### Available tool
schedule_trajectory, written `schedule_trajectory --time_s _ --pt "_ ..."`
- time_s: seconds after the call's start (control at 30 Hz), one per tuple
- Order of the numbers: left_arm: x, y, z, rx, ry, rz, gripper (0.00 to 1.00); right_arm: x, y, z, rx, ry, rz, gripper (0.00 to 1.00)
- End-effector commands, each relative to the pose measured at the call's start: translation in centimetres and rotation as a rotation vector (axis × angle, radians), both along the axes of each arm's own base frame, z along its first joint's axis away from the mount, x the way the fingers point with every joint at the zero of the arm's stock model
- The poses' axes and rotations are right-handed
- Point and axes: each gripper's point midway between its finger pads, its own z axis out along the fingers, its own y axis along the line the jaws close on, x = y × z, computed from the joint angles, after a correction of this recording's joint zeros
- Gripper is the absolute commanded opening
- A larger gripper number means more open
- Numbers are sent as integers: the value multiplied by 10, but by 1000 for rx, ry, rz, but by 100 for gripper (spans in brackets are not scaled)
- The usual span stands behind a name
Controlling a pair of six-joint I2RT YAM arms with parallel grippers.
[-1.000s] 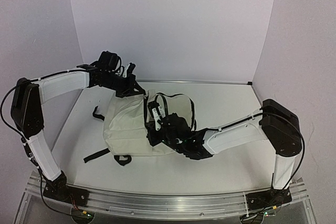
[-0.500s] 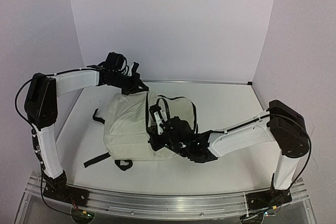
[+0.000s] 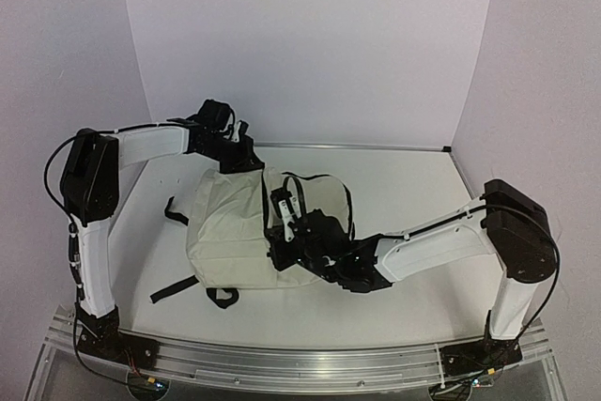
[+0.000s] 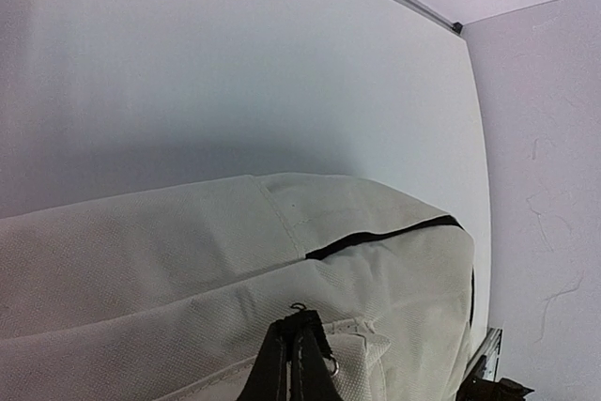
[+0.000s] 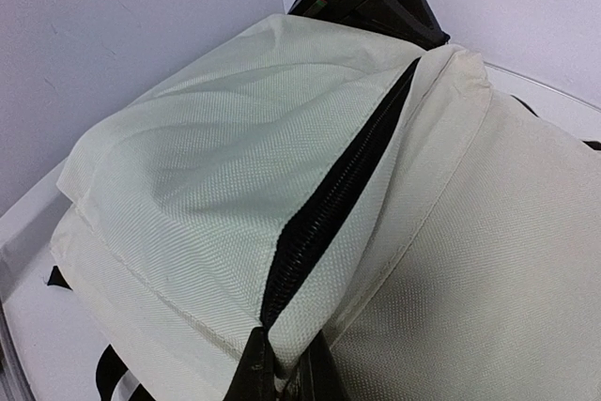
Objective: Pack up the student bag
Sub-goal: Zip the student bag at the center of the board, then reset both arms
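A: Where's the big cream fabric student bag [image 3: 225, 232]?

B: Lying flat, centre-left on the white desk [image 3: 404, 190]. Zip looks closed afaict. Left end effector [image 3: 246, 162] is pressed together on the far top edge. Right end effector [image 3: 282, 230] is pinching cloth right at the black zipper [image 5: 329, 199] end.

A: Risks?

B: Right grip looks like thin cloth, left one is on the zip puller. If the arms pull apart, fabric prob slips out, or the whole bag drags w/o opening. Loose black straps [image 3: 174, 281] could snag too.
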Motion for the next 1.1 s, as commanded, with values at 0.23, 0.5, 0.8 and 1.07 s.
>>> schedule_trajectory --time_s 0.23,0.5,0.8,1.07 --pt "28 25 97 -49 -349 36 59 -12 -14 98 103 -25 -91 71" --pt "24 97 109 45 -392 164 97 38 -43 107 98 45 -145 98" --pt "13 238 81 109 -338 467 100 152 -173 61 99 220 -344 98" --pt "-38 339 78 219 -372 748 100 192 -320 63 122 198 -625 98"
